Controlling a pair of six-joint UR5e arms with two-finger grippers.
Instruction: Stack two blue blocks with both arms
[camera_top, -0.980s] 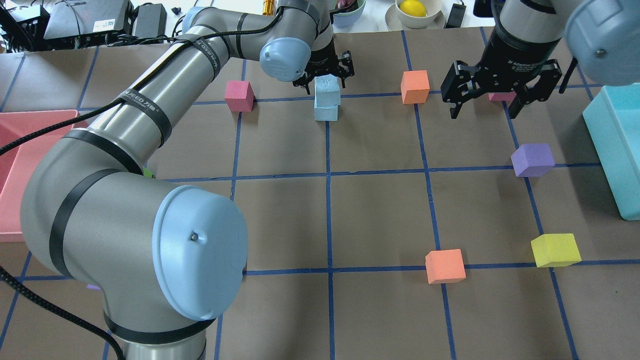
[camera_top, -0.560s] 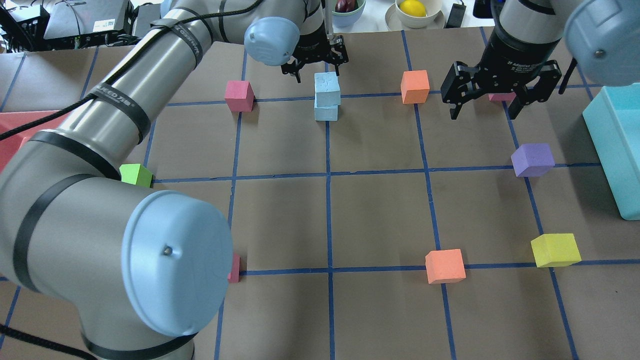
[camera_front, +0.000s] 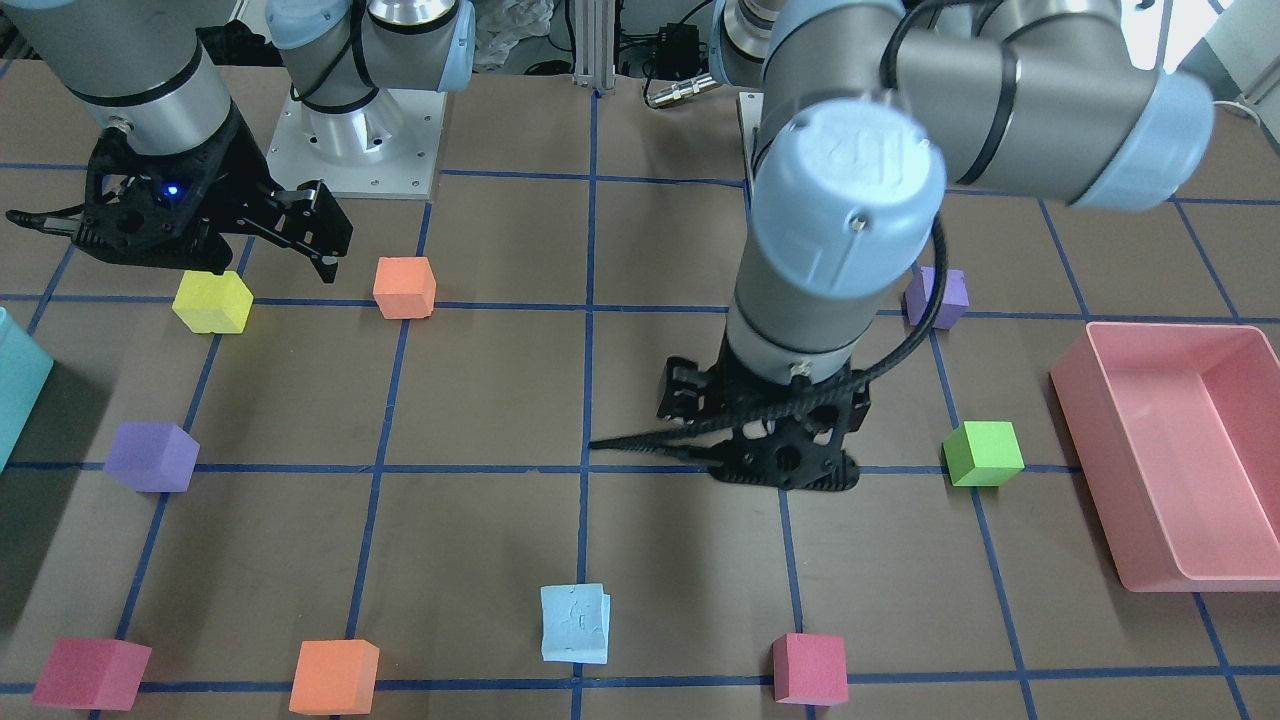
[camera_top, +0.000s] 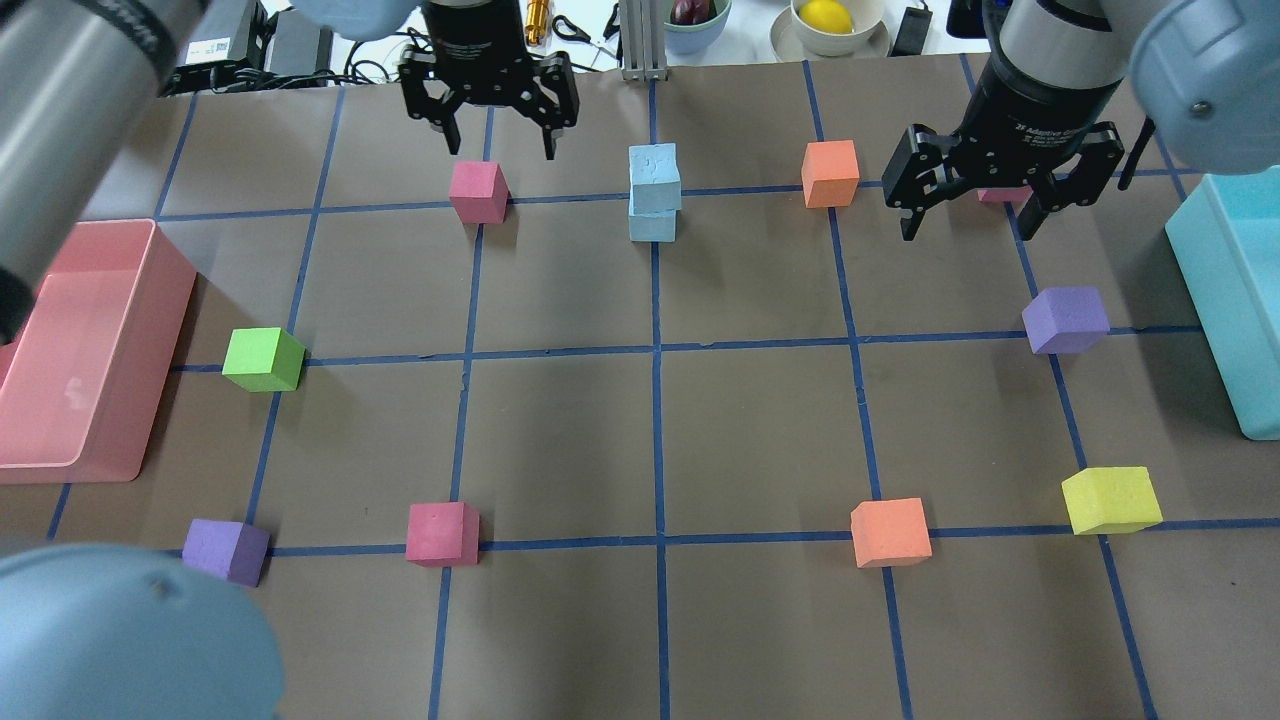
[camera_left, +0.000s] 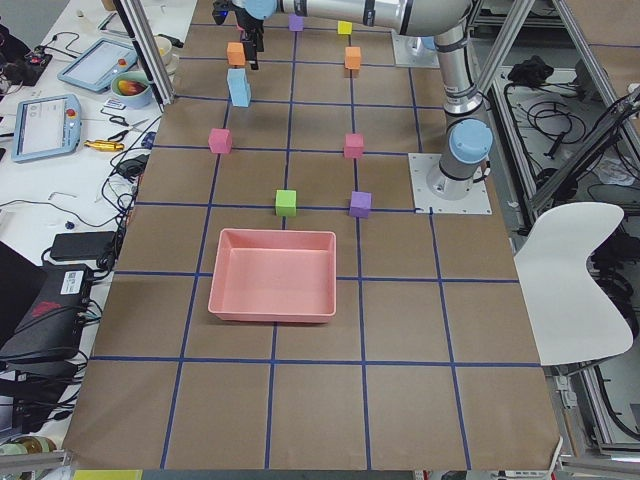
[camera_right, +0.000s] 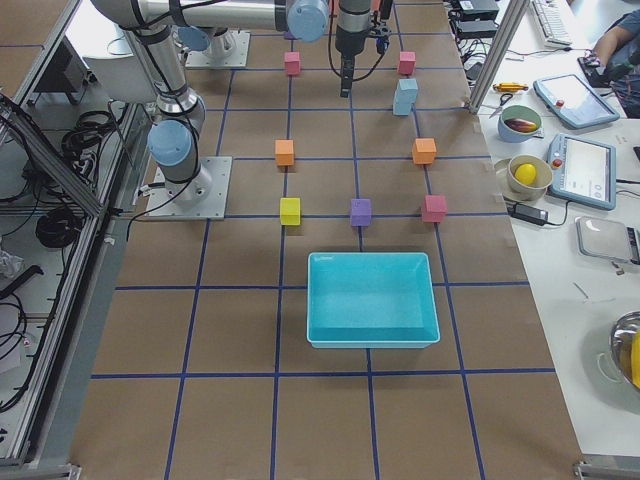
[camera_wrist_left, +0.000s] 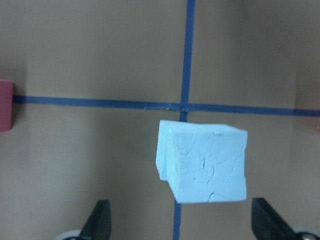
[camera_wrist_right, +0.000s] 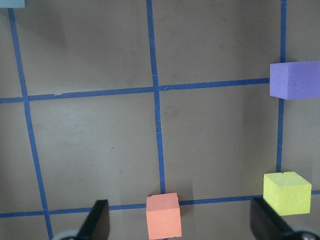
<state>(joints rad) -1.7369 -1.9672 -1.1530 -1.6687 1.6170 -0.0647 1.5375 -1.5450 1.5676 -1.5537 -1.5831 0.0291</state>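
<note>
The upper blue block (camera_top: 655, 175) rests on the lower blue block (camera_top: 652, 226) on the table (camera_top: 760, 440), just beside a crossing of blue tape lines. The overhead view shows them as a two-high column. The front-facing view adds that the upper one sits slightly twisted, with a corner overhanging the lower one's side. The left wrist camera looks down on the stack's pitted top and catches only a sliver of the block beneath.

The left fingers (camera_wrist_left: 99, 222) are spread wide and hold nothing. In the wrist view the stack lies between them, untouched. From overhead they hang to the stack's left, above a pink cube (camera_top: 478, 191). The front-facing view instead sets them on the robot's side of the stack, apart from it.

The right fingers (camera_top: 1040, 205) are also spread wide and empty, to the stack's right, past an orange cube (camera_top: 830, 173). Overhead they hide most of a second pink cube (camera_top: 1003, 193), which the front-facing view shows whole. The right wrist camera takes in a second orange cube (camera_wrist_right: 163, 215), a yellow cube (camera_wrist_right: 286, 192) and a purple cube (camera_wrist_right: 295, 80).
</note>
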